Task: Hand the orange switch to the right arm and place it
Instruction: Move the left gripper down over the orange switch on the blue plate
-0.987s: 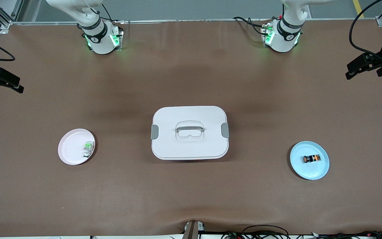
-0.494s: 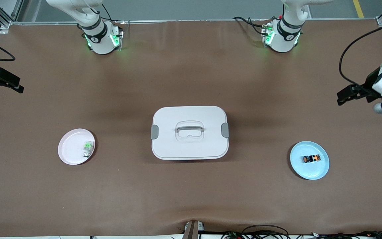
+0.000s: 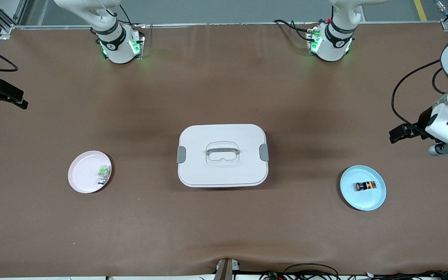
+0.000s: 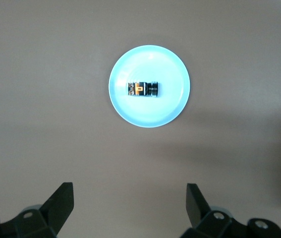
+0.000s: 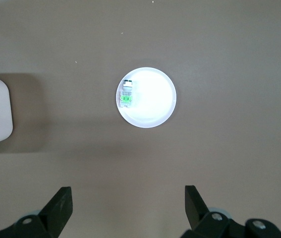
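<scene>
The orange switch (image 3: 365, 186) lies on its side on a light blue plate (image 3: 364, 203) toward the left arm's end of the table. In the left wrist view the switch (image 4: 142, 89) and the plate (image 4: 172, 106) show ahead of my left gripper (image 4: 130, 203), which is open and empty. In the front view the left gripper (image 3: 401, 134) hangs over bare table beside the plate, apart from it. My right gripper (image 3: 2, 95) is open and empty at the right arm's end of the table; the right arm waits. Its open fingers show in the right wrist view (image 5: 129, 203).
A white lidded box (image 3: 222, 155) with a handle stands mid-table. A pink plate (image 3: 80, 177) toward the right arm's end holds a small green-and-silver switch (image 3: 103, 174), also seen in the right wrist view (image 5: 126, 93). The brown table has bare room around both plates.
My left arm has swung down and in toward the blue plate. The right arm, the plates and both switches have not moved.
</scene>
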{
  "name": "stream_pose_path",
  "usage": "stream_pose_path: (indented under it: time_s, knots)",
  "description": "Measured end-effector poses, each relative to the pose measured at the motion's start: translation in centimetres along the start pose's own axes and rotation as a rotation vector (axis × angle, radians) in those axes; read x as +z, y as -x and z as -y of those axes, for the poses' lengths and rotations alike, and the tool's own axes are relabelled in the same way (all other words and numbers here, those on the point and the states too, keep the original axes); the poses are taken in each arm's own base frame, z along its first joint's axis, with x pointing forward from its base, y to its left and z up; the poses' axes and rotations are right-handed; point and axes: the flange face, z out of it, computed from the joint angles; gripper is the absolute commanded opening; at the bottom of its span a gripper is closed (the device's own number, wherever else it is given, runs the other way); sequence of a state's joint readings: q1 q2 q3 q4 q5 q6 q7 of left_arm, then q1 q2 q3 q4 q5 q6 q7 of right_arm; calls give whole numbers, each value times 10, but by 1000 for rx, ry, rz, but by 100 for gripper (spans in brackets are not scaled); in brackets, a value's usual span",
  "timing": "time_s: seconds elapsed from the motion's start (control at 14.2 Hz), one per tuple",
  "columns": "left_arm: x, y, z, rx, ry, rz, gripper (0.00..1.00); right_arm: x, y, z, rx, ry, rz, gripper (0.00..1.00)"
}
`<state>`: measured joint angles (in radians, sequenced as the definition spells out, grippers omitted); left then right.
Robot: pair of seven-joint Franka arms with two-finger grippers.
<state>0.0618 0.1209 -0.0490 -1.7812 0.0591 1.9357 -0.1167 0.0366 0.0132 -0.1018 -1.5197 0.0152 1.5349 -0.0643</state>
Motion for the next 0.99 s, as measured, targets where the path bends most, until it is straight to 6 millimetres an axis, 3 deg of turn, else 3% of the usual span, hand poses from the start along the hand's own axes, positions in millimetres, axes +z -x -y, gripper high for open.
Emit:
stream_pose_path:
  time_s: [0.35, 0.99]
  knots:
    - [47, -22, 1, -6, 11, -38, 100, -1, -3, 0, 0, 1, -22, 100]
    - [160, -54, 10, -29, 29, -71, 100, 3, -2, -6, 11, 0, -9, 100]
